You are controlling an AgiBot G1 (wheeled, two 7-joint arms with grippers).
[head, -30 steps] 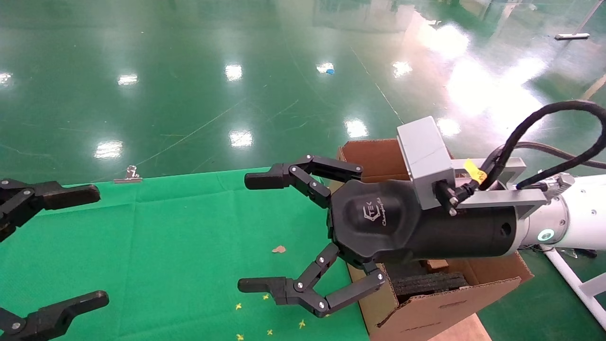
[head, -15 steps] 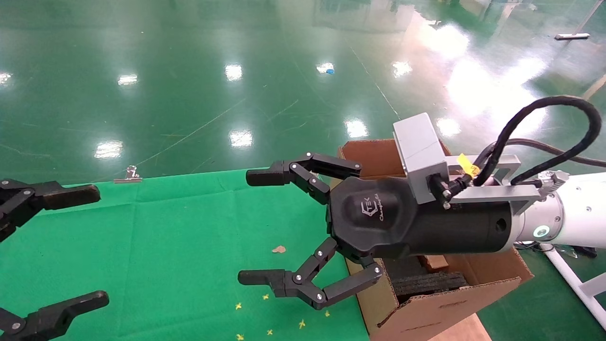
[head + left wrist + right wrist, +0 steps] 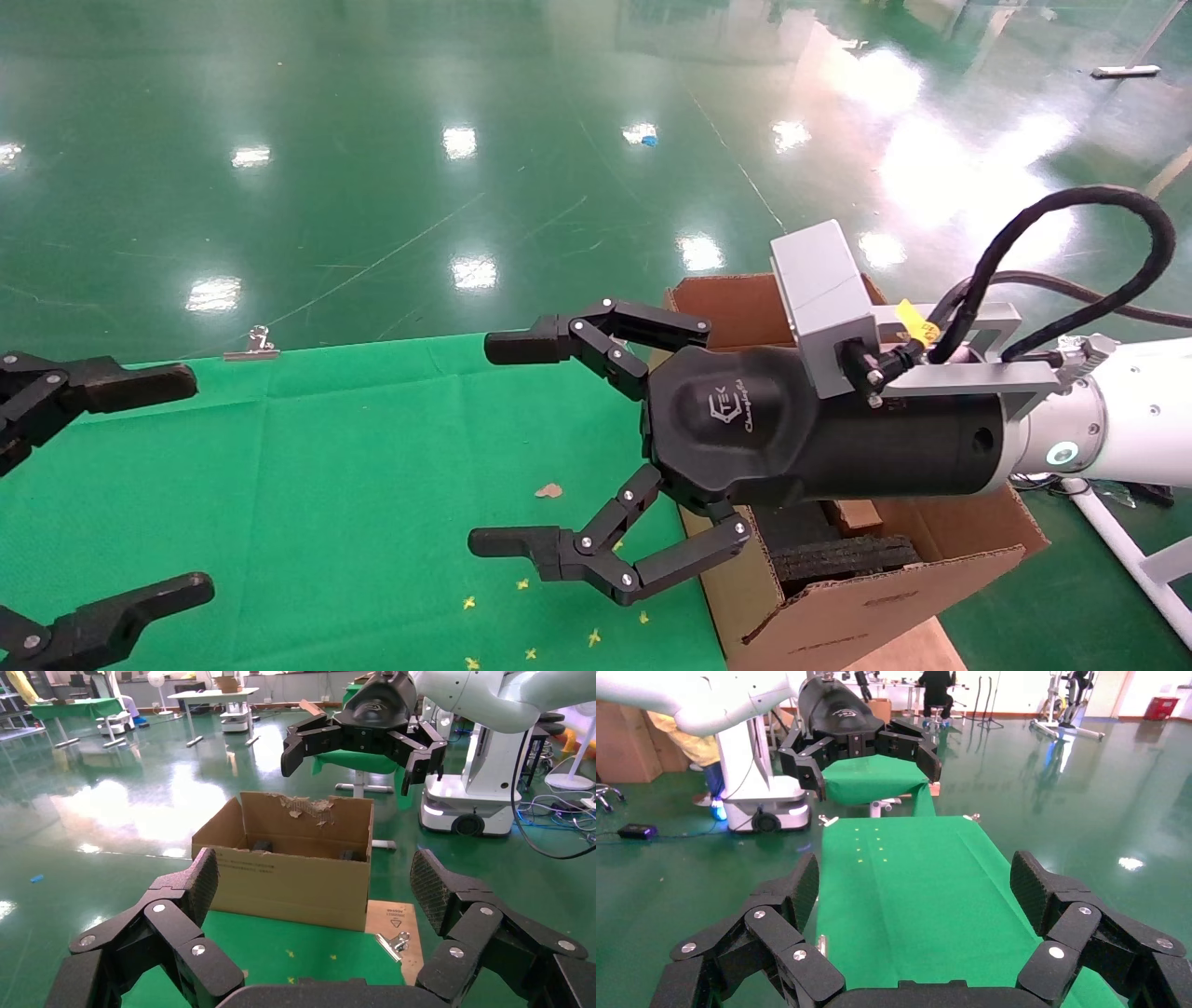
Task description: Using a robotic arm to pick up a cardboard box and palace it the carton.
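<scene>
floor: glossy green, ceiling-light glare, brightest at 1 o'clock | green cloth: 7 o'clock, metal clip on far edge | white tables: far side of hall

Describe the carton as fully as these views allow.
The carton is tan corrugated cardboard, open-topped, with a ragged torn rear flap and small print on its side. Black foam pads lie inside, with a small brown box partly showing. It stands beside the green cloth. The right end effector hangs open above, not touching it.
</scene>
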